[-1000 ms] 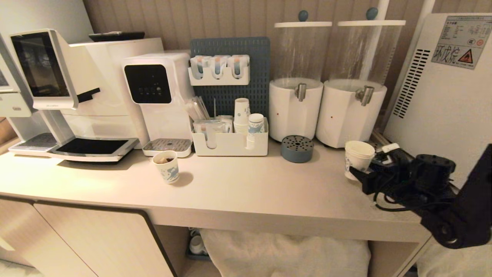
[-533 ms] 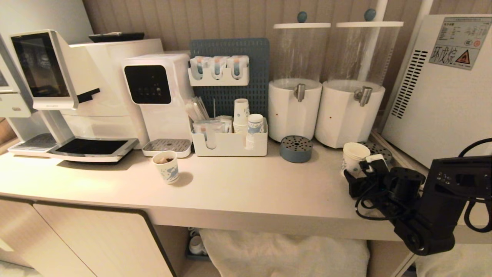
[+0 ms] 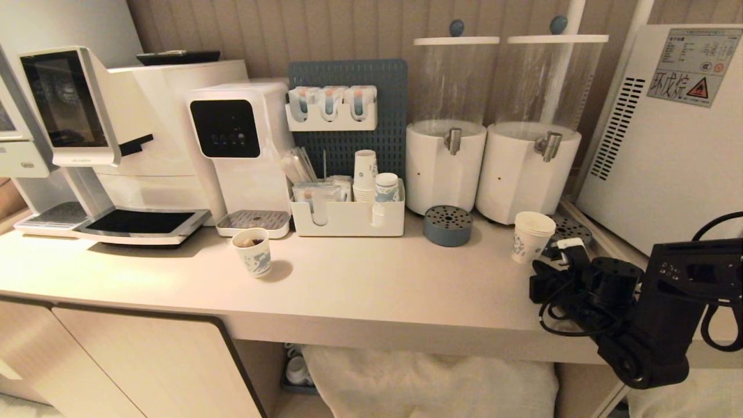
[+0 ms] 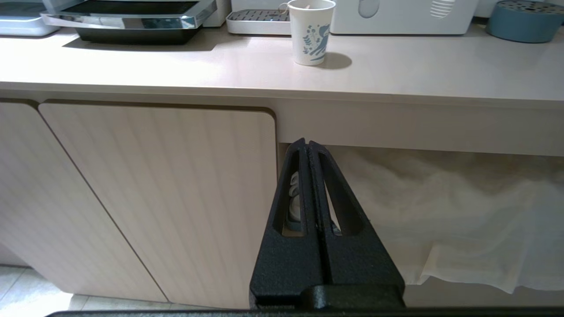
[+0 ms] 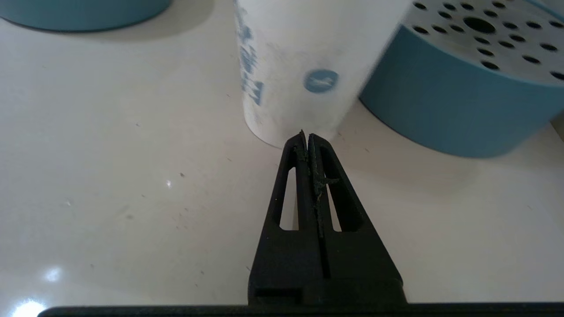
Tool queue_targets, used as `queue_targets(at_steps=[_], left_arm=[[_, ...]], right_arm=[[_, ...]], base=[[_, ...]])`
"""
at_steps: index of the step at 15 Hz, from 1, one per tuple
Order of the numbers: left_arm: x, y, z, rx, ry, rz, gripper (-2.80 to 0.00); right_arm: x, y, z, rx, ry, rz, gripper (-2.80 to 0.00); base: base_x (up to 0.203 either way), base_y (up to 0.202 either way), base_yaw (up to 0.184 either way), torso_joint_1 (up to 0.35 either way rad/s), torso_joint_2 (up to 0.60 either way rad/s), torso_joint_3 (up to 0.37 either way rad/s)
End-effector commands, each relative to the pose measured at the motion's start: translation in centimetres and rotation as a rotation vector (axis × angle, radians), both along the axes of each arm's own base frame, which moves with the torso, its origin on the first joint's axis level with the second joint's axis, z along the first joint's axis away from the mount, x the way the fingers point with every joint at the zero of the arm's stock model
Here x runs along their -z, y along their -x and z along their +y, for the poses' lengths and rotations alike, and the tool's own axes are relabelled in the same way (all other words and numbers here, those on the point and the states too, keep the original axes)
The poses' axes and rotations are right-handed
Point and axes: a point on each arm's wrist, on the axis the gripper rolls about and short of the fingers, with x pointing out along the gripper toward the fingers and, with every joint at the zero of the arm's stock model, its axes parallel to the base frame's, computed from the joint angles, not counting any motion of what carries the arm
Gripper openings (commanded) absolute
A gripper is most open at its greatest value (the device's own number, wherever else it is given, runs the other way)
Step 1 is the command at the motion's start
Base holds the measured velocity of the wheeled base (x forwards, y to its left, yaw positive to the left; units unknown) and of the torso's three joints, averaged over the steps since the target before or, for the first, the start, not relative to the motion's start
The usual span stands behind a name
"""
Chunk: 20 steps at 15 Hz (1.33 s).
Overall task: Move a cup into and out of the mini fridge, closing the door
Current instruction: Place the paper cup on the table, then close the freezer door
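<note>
Released and standing free, the cup [image 3: 531, 236] sat on the counter [image 3: 371, 284] left of the mini fridge [image 3: 667, 139], as the right gripper [image 5: 307, 136] drew back, jaws closed on nothing. Light, crushable paper likely wants a gentle mid-wall pinch. Left gripper [image 4: 307, 145] hung closed below the counter's near edge.

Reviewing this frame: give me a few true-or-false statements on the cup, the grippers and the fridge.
1. The white paper cup with faint blue print stands upright on the beige counter. True.
2. The right gripper is clamped around it. False: its fingers are shut together, empty, just short of the cup's base.
3. The left gripper holds the shorter bold-printed cup. False: it is shut, empty, below counter level.
4. The white boxy mini fridge shows its vented side. True.
</note>
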Motion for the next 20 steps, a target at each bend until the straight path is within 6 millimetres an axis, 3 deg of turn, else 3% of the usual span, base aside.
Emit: queue_targets(at_steps=[1,5,6,13,17,18,20], left_arm=[[0.0,0.0,0.0,0.0,0.0,-0.001,-2.8],[0.0,0.0,0.0,-0.002,0.0,-0.003,-2.8],[0.0,0.0,0.0,-0.002,0.0,-0.003,-2.8],[0.0,0.0,0.0,-0.001,0.001,-0.004,-2.8],[0.0,0.0,0.0,-0.002,0.0,-0.004,-2.8],[0.0,0.0,0.0,-0.002,0.002,-0.001,-2.8],[0.0,0.0,0.0,-0.002,0.0,-0.004,-2.8]], right_arm=[[-0.2,0.2,0.0,0.002,0.0,0.0,-2.8],[-0.5,1.0,-0.1,-0.002,-0.005,0.016,-2.8],[-0.5,1.0,-0.1,-0.002,-0.005,0.016,0.0],[-2.7,3.1,-0.1,-0.014,-0.015,0.013,0.0],[-5.8,8.1,0.0,-0.073,-0.077,0.038,0.0],[-6.8,9.7,-0.1,-0.087,-0.091,0.032,-2.8],[-9.6,13.1,-0.2,-0.11,-0.116,-0.027,-2.8]], base=[[0.0,0.0,0.0,0.0,0.0,0.0],[0.0,0.0,0.0,0.0,0.0,0.0],[0.0,0.0,0.0,0.0,0.0,0.0],[0.0,0.0,0.0,0.0,0.0,0.0],[0.0,0.0,0.0,0.0,0.0,0.0],[0.0,0.0,0.0,0.0,0.0,0.0],[0.0,0.0,0.0,0.0,0.0,0.0]])
